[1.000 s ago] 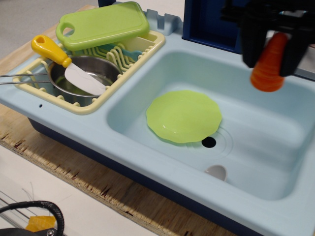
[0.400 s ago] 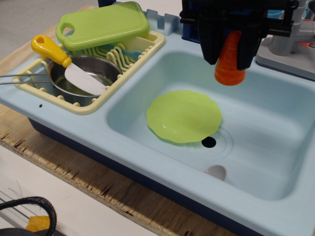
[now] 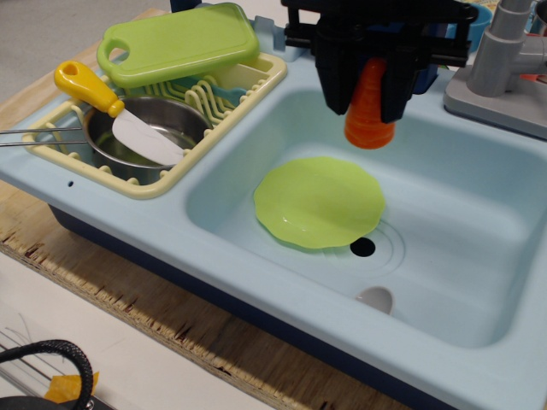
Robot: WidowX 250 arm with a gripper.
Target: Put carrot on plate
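— While the gripper (image 3: 369, 102) hangs over the sink (image 3: 479, 282), what does it have hold of?

— The carrot (image 3: 370, 111). Its two black fingers are closed against the carrot's sides, wide end down, with the lowest orange tiers poking out below the fingertips. The carrot is in the air, high above the sink, to the right of the plate's middle, touching nothing else.

— So which step is this?

— I judge it the carry: the grasp is made, and the carrot is not yet centred over the plate, which lies flat on the sink floor beside the drain hole (image 3: 362, 248).

— And the next move?

— It calls for a short shift to the left, until the carrot is over the plate's middle, then a descent and a release low enough that the carrot doesn't roll off toward the drain hole.
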